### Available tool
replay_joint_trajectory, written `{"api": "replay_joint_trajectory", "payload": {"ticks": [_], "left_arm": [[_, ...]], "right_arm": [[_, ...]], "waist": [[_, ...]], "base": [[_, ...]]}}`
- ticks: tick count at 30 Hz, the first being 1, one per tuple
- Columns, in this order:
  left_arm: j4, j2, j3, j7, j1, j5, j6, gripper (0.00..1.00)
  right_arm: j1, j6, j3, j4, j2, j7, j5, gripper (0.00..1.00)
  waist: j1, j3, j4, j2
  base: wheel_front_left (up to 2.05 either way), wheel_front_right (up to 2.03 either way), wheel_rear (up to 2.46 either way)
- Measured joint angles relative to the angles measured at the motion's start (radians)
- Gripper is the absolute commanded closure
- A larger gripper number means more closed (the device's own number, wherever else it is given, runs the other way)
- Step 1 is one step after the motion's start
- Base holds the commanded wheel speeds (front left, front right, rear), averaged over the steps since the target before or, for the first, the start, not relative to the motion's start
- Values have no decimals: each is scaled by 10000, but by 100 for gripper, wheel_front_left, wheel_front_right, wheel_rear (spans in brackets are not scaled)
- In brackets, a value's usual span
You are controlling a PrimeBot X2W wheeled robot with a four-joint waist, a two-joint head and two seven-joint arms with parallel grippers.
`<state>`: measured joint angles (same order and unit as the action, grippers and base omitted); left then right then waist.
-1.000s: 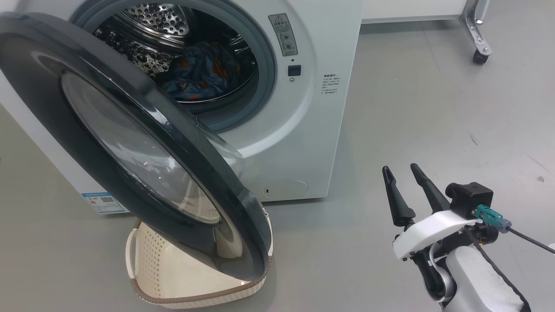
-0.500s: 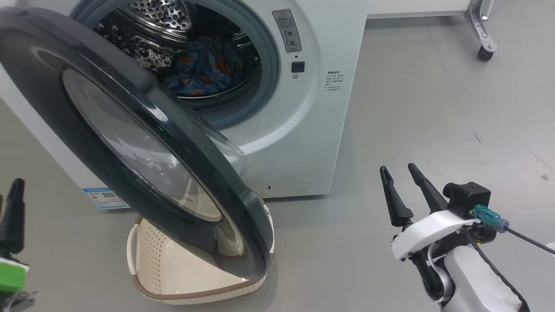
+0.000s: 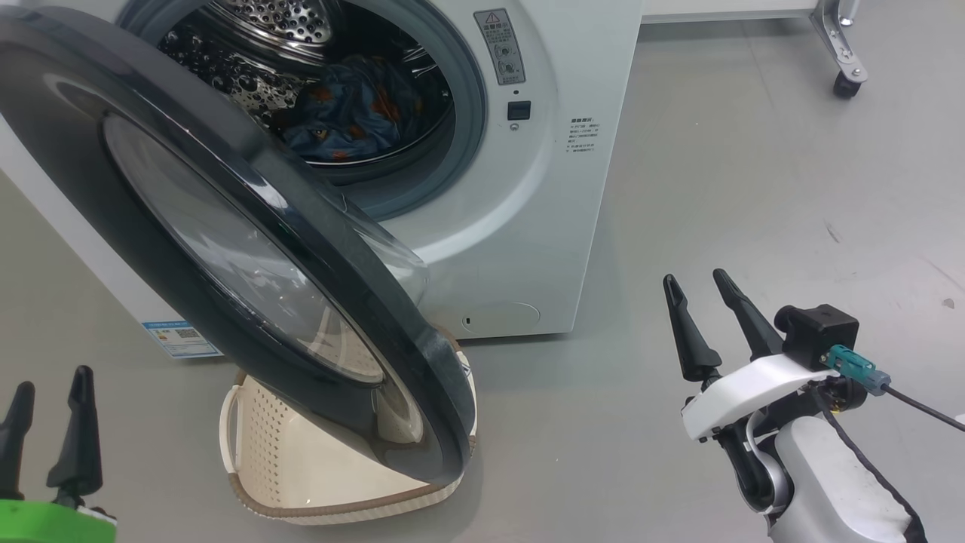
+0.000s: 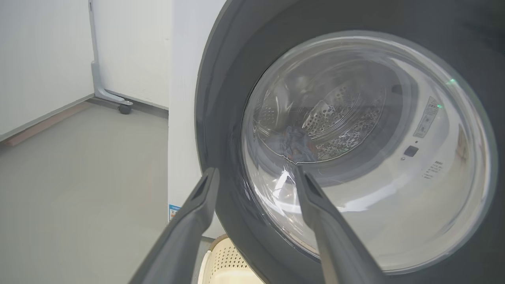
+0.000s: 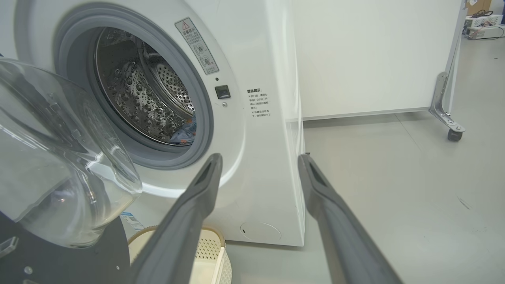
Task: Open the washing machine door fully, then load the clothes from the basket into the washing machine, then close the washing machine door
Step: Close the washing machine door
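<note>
Left end effector [image 3: 53, 381] has come down near the washing machine's [image 3: 528, 226] blue QR label [image 3: 181, 338].

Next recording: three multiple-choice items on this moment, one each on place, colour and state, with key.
1. Where do the clothes lie? A on a chair; B in the drum; C on a shelf.
2. What colour is the rim of the door? A white; B red; C black.
3. The right end effector is: A open, empty; B shut on cloth; C gripping the door.
Key: 1 B, they lie inside it; 2 C, a glossy black band rings it; 3 A, it stands spread with nothing in it.
</note>
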<state>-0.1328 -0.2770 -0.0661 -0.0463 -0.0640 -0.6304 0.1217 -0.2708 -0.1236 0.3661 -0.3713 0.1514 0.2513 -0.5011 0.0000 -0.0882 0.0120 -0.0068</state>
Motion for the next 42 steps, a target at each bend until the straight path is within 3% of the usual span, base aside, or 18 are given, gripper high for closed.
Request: {"api": "replay_joint_trajectory", "payload": {"ticks": [16, 42], "left_arm": [[1371, 8, 755, 2033, -63, 932, 2, 0], [2219, 21, 1177, 2773, 245, 1137, 2, 0]], "right_arm": [[-1, 0, -23, 81, 6, 0, 92, 0], [0, 0, 50, 84, 6, 0, 92, 0]], "waist": [[0, -69, -35, 0], [0, -22, -74, 0]], "base": [[0, 0, 0], [0, 0, 0]]}}
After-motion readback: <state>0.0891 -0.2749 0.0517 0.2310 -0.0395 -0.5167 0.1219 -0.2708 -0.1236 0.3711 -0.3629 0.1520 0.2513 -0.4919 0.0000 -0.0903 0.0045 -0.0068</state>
